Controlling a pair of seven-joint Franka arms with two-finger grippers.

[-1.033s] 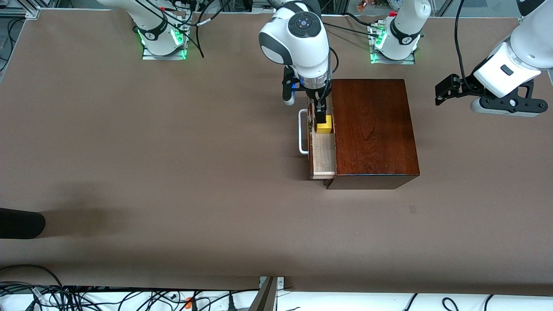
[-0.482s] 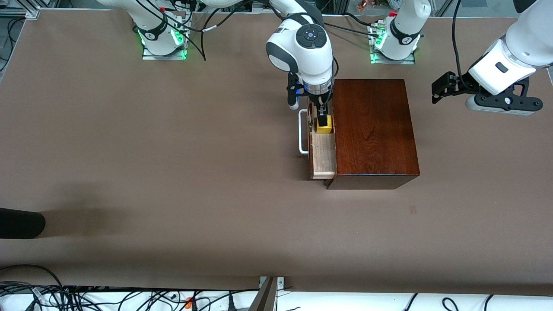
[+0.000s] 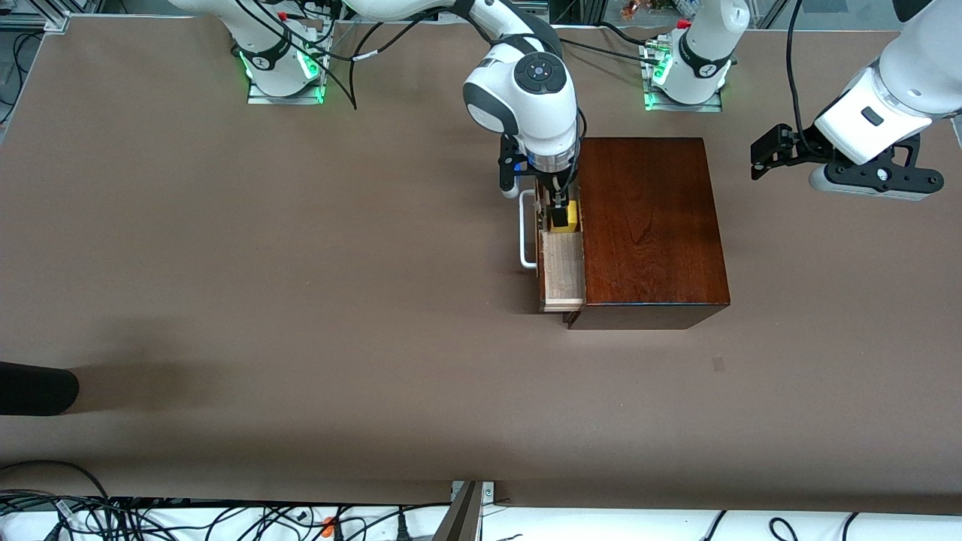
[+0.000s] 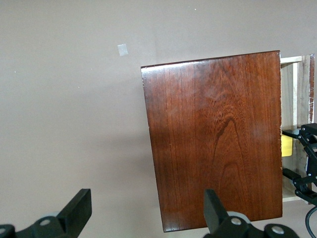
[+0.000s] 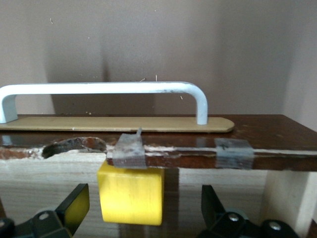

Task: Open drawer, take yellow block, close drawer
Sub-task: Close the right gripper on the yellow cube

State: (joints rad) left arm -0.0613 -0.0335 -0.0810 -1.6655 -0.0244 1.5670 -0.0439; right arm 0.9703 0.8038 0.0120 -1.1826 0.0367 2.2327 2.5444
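The drawer (image 3: 562,274) of the dark reddish-brown wooden box (image 3: 650,225) stands pulled out toward the right arm's end, its white handle (image 3: 527,233) beside it. The yellow block (image 3: 573,216) lies in the drawer, at the end farther from the front camera. My right gripper (image 3: 560,218) is down in the drawer, open, one finger on each side of the block (image 5: 131,196); the handle (image 5: 99,89) shows above it in the right wrist view. My left gripper (image 3: 768,154) is open and empty, up over the table at the left arm's end, and waits. The left wrist view shows the box (image 4: 213,139).
A dark rounded object (image 3: 34,387) pokes in at the table's edge toward the right arm's end. A small pale mark (image 3: 718,364) lies on the brown table nearer the front camera than the box. Cables run along the near edge.
My right gripper has come down into the drawer, its fingers now lower around the yellow block. My left arm shifted slightly, then held still.
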